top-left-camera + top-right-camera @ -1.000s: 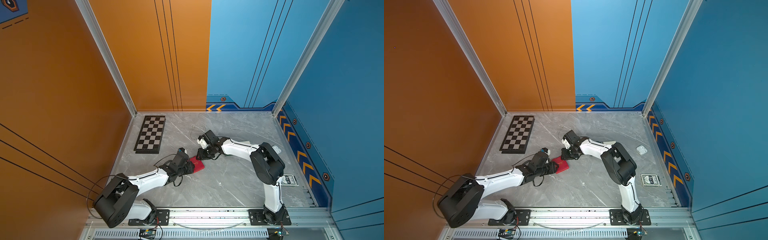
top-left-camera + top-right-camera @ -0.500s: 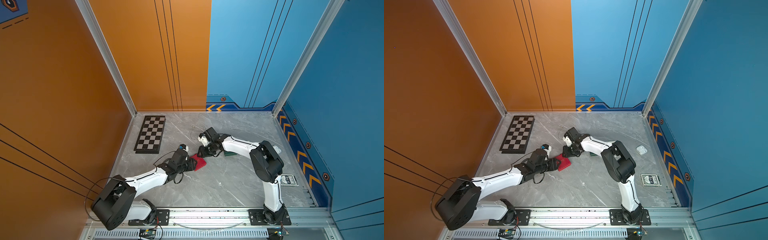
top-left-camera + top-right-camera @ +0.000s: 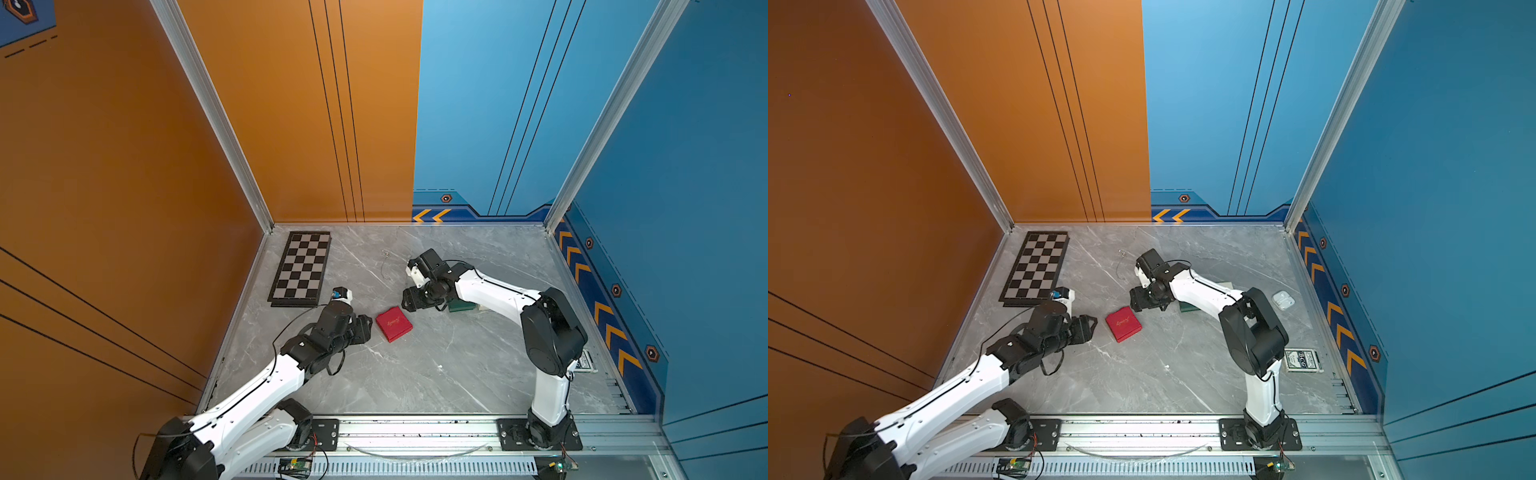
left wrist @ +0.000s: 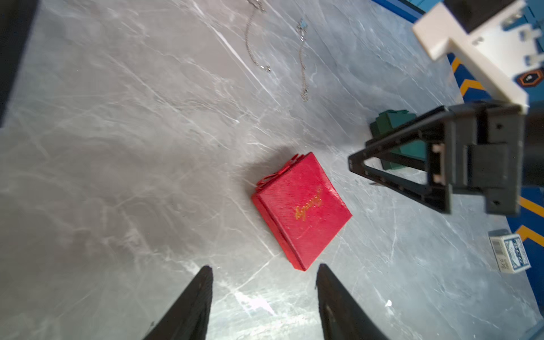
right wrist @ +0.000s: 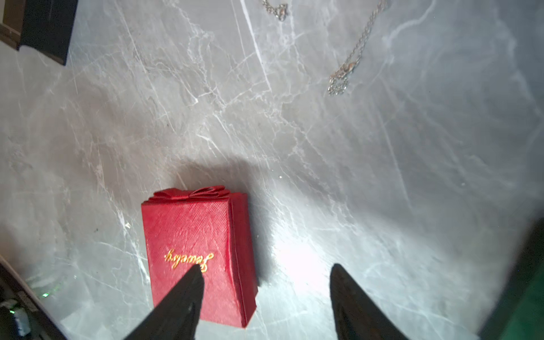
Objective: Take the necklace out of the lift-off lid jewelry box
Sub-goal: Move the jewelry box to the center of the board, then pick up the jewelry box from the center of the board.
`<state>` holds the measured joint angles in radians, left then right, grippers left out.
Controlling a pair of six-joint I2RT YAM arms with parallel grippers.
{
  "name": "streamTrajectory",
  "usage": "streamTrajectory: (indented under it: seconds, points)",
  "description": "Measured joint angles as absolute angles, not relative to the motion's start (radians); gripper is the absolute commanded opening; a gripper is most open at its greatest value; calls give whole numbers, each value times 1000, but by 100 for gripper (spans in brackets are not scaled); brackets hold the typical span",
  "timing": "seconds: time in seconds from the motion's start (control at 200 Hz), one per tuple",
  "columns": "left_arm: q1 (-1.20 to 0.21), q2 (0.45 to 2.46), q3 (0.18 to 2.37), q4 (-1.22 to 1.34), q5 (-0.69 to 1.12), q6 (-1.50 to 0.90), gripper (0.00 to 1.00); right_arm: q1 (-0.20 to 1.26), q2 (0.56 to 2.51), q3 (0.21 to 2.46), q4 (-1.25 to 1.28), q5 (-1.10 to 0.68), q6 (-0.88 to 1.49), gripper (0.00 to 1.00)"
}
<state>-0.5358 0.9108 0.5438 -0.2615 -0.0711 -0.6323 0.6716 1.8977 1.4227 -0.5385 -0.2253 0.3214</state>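
Observation:
The red jewelry box [image 3: 394,324] [image 3: 1123,324] lies flat on the grey table with its lid on; gold script shows on the lid [image 4: 303,209] [image 5: 200,250]. A thin silver necklace [image 3: 383,268] [image 4: 303,59] [image 5: 353,56] lies loose on the table behind the box, outside it. My left gripper [image 3: 368,328] [image 4: 265,269] stands open just left of the box, a small gap from its corner. My right gripper [image 3: 409,301] [image 5: 265,269] is open at the box's far right corner. One of its fingertips [image 5: 191,282] overlaps the lid in the right wrist view. Neither gripper holds anything.
A chessboard [image 3: 303,266] lies at the back left. A dark green box [image 3: 461,306] [image 4: 388,120] sits under the right forearm. A white earbud case [image 3: 1283,300] and a card deck [image 3: 1302,359] lie near the right wall.
Both grippers have opened and drawn back from the red box, the left one to the left, the right one up and away. The box now lies free between them.

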Motion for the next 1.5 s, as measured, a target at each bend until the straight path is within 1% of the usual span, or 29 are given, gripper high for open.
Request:
streamTrajectory:
  seconds: [0.18, 0.25, 0.375, 0.616, 0.801, 1.502]
  points:
    - [-450, 789, 544, -372, -83, -612, 67, 756, 1872, 1423, -567, -153, 313, 93]
    - [-427, 758, 540, -390, -82, -607, 70, 791, 1872, 1423, -579, -130, 310, 96]
    - [-406, 735, 523, -412, -79, -605, 72, 833, 1872, 1423, -595, -96, 306, 99]
    - [-399, 731, 504, -422, -65, -597, 77, 881, 1917, 1480, -642, -32, 259, 100]
    - [-393, 715, 485, -420, -54, -597, 79, 910, 1975, 1527, -663, -12, 224, 100]
    - [-380, 730, 479, -416, -40, -591, 82, 916, 2069, 1610, -699, 6, 183, 100]
